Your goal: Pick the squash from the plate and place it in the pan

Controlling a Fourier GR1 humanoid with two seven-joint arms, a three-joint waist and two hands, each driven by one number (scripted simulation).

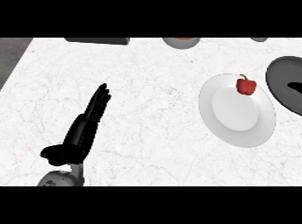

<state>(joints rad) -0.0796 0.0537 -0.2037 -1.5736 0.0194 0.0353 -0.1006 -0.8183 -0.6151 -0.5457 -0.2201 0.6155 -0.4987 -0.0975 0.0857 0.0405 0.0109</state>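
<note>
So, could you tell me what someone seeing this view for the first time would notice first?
Most likely the small red vegetable, shaped like a pepper rather than a squash, lying near the upper edge of the white plate at the right of the pale marble counter. Next would be the black left hand with fingers straight at lower left, then the dark pan cut off by the right edge beside the plate.

Worktop point(146, 65) white marble-look, faint veins, smooth. Plate point(234, 122) glossy white. Pan point(295, 94) matt dark grey. Red vegetable point(246, 86) shiny. Robot hand point(82, 131) matt black.
</note>
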